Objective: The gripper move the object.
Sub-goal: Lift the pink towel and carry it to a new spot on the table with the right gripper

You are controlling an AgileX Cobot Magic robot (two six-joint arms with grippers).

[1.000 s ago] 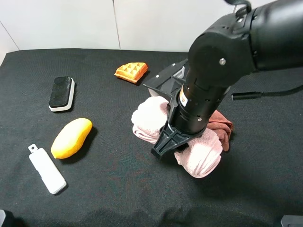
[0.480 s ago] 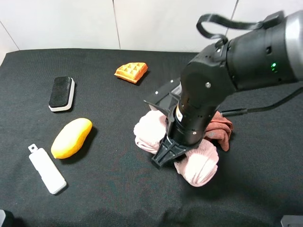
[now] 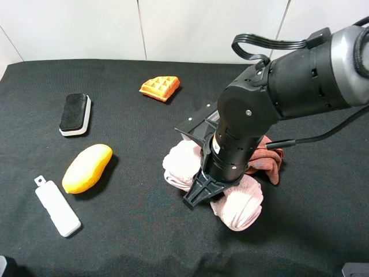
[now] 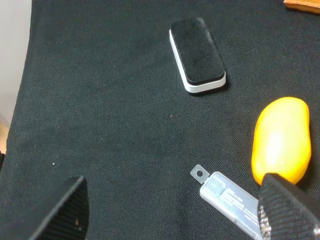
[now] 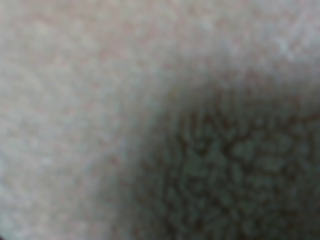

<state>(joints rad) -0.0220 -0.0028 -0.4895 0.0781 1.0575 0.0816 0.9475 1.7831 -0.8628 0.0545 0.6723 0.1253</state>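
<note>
Clamping the right gripper [image 3: 199, 193] tight onto the pale pink towel [image 3: 239, 203], biting in at the join between its two plump rolls, reaching in on a bulky black arm from the right. Resting that towel on the black tablecloth [image 3: 132, 236], right of the middle, touching the rust-brown cloth [image 3: 269, 157] bunched just behind it. Filling the whole right wrist view with blurred terry of the towel [image 5: 75, 100], pressing close against the lens. Hovering the left gripper [image 4: 175, 217] over the left part of the table, spreading its two dark fingers [image 4: 65, 212] wide apart and grasping nothing. Looking down from there on a black-topped white block [image 4: 197, 55], a yellow mango-shaped piece [image 4: 280, 142] and a flat white stick [image 4: 230, 200], all lying apart from one another. Showing also an orange waffle piece [image 3: 159, 87], well apart toward the back of the table
</note>
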